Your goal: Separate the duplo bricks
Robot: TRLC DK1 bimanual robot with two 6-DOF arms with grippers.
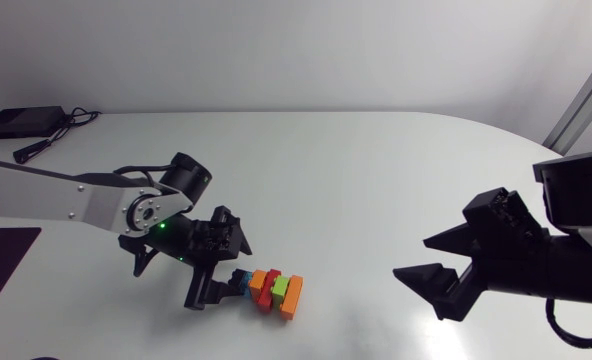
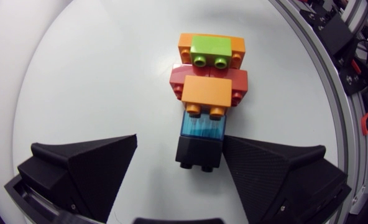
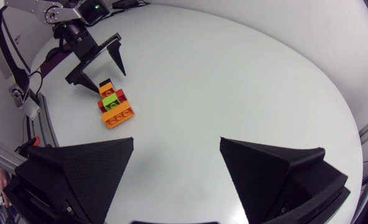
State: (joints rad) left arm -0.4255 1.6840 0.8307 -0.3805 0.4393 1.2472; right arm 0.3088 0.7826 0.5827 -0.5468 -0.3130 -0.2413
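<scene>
A white, rounded tabletop seen from above, with two robot arms reaching in from either side. Near the front edge, a little left of centre, a small cluster of joined toy bricks sits on the tabletop. In the left wrist view the cluster runs away from the camera in a row. A black brick is nearest, followed by a clear blue brick and a small orange brick. This small orange brick sits against a red brick. Farthest away, a green brick sits on a wide orange brick. The left tool is low over the tabletop at the black end of the row, its two fingers spread wide. The black brick sits between them, right up against one finger and clearly apart from the other, so the tool is open and grips nothing. The right tool hangs well apart from the bricks on the right side, pointing towards them across bare tabletop. Its fingers are also spread open with nothing between them. A black box with a cable lies at the far left corner.
</scene>
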